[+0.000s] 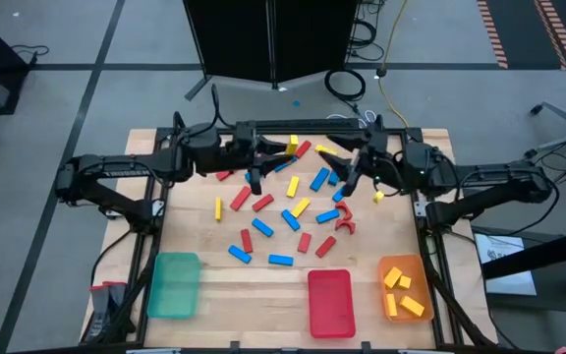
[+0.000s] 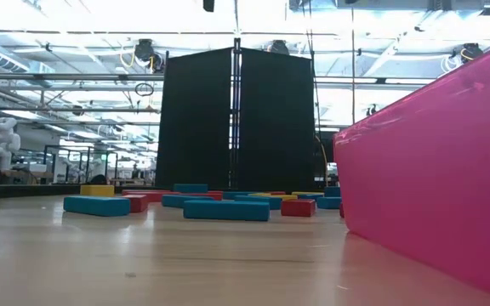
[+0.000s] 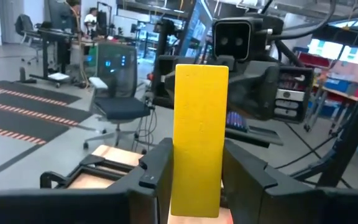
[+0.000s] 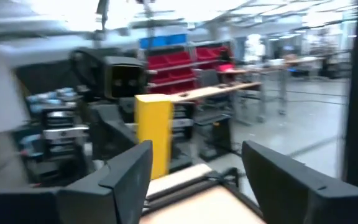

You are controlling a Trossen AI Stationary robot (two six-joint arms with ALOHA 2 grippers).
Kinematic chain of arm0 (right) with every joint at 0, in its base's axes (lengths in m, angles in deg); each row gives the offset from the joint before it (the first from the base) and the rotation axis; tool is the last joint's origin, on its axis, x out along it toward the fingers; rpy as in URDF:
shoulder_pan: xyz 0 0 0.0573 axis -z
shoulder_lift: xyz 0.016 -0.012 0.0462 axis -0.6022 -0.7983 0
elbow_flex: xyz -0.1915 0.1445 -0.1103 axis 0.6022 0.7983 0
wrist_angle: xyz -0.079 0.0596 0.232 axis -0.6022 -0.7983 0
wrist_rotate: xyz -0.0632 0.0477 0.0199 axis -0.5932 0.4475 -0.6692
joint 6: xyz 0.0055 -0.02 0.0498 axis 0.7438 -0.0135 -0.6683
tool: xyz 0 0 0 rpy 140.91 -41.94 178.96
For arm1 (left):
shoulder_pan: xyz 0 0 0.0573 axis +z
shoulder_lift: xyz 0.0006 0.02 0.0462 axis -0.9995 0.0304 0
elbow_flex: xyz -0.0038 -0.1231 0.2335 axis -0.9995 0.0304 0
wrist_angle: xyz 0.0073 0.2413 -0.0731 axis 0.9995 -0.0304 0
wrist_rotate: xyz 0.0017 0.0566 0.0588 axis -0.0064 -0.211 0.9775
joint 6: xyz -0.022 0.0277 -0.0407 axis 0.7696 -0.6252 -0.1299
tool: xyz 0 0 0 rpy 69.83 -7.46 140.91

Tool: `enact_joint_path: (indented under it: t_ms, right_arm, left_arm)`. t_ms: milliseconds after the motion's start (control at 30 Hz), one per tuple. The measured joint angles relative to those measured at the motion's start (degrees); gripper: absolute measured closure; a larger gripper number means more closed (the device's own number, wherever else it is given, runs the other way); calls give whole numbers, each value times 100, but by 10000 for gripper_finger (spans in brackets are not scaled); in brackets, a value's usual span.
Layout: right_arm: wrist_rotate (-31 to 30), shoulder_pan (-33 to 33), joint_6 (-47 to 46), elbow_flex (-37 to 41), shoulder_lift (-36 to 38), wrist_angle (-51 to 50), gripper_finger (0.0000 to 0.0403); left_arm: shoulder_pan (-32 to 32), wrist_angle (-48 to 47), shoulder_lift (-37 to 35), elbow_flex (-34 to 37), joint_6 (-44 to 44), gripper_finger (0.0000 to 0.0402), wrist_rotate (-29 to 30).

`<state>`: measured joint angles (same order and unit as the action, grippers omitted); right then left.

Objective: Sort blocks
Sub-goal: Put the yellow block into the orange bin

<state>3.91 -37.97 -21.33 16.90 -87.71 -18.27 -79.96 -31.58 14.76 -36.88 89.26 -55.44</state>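
Both robot arms are dark, almost black, made of long thin tubes joined by chunky round joints. The left arm and the right arm look alike, one at each side of the desk. Thin dark cables run along them. Each end effector has two flat, wide, black fingers with slanted edges. The right wrist carries a boxy black camera with two round lenses.
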Motion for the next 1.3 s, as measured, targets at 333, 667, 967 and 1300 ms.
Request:
enact_joint_path:
  t_ms: [333,667,967,1300]
  right_arm:
    - [441,52,14,-392,-548,334,83]
    - [985,181,333,-1856,-1374,-1446,88]
    - [1044,175,614,-2138,-1602,-1528,97]
    - [1047,205,738,-2140,-1601,-1523,210]
  left_arm:
    - [-39,-10,5,0,26,288,-129]
    - [-135,98,131,0,-4,288,-249]
    - [-157,174,129,2,-145,288,-247]
    - [-157,176,129,2,-255,288,-361]
